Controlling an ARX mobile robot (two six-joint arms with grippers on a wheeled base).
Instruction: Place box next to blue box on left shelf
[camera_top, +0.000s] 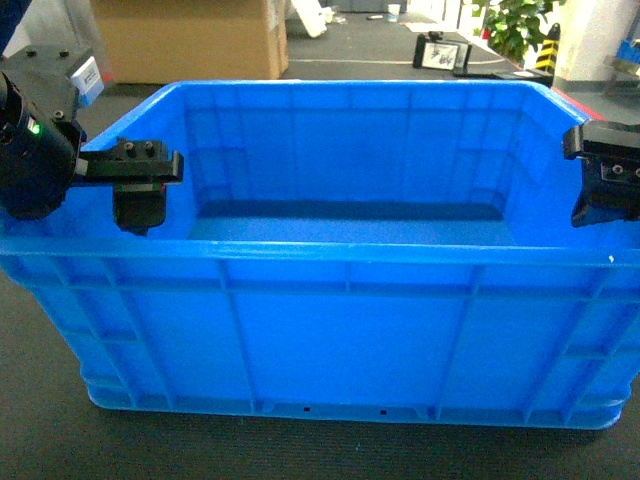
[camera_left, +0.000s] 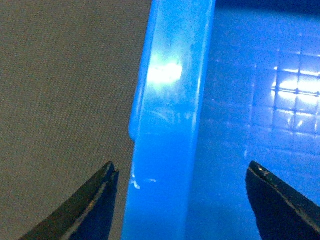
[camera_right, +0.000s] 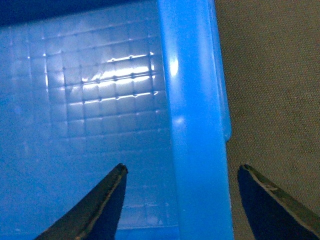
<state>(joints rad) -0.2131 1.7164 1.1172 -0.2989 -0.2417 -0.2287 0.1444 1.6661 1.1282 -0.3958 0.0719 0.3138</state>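
The box, a large bright-blue open crate with ribbed sides, stands on grey carpet and fills the head view. My left gripper hangs over its left rim, open. In the left wrist view the left gripper straddles the rim, one finger outside over carpet and the other inside over the grid floor, neither touching. My right gripper is at the right rim. In the right wrist view the right gripper is open astride the rim in the same way. The left shelf and the other blue box are out of view.
A big cardboard carton stands behind the crate at the back left. A potted plant, a yellow-black post and a dark framed object are at the back right. Grey carpet surrounds the crate.
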